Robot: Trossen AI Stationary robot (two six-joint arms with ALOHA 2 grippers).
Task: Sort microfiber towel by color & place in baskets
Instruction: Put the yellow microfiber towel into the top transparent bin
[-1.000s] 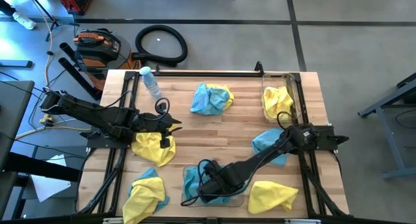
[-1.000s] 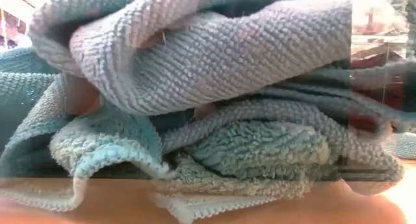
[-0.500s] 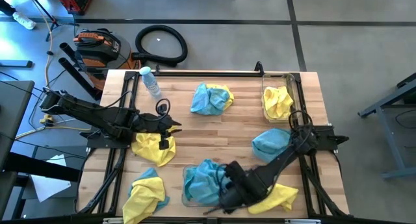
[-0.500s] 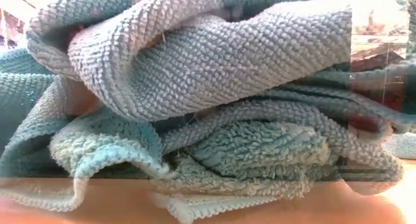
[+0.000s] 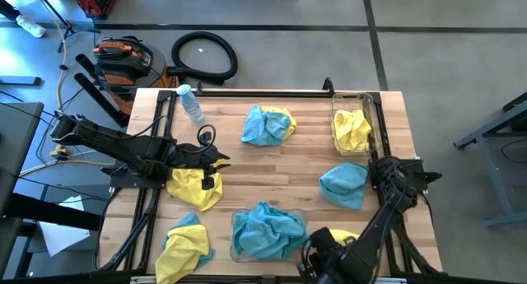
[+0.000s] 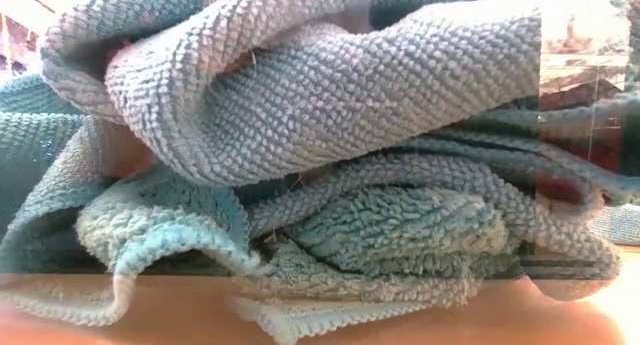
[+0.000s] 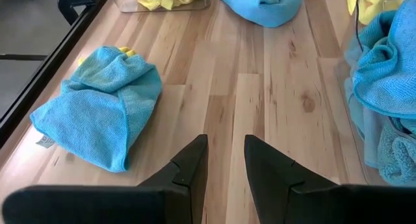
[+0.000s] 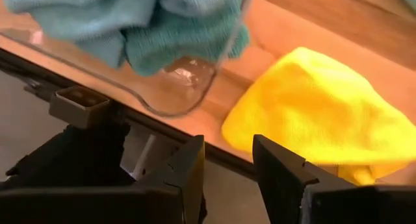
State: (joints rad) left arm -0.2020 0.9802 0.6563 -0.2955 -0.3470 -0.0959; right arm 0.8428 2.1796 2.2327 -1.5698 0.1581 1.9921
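Note:
The near basket (image 5: pixel 301 215) holds a heap of teal towels (image 5: pixel 266 229), which fills the low view (image 6: pixel 320 165). The far right basket (image 5: pixel 337 129) holds yellow towels (image 5: pixel 352 129). Loose on the table lie a teal towel (image 5: pixel 344 185), a teal-and-yellow bundle (image 5: pixel 268 123), a yellow towel (image 5: pixel 196 188), a yellow-and-teal pair (image 5: pixel 183 244) and a yellow towel (image 8: pixel 318 120) beside the near basket. My right gripper (image 8: pixel 227 162) is open at the near edge, by the basket's corner (image 8: pixel 182 87). My left gripper (image 7: pixel 226 156) is open over bare wood at the left.
A clear water bottle (image 5: pixel 191 103) lies at the far left corner. A teal towel (image 7: pixel 97 104) lies ahead of my left gripper, with bare wood between it and the near basket (image 7: pixel 383 87). A black hose and a case sit on the floor beyond the table.
My right gripper has drawn out of the near basket and swung toward the table's right and near edge, ending past the basket's corner. The teal towels stay heaped in the basket, now uncovered from above. The left arm has kept still.

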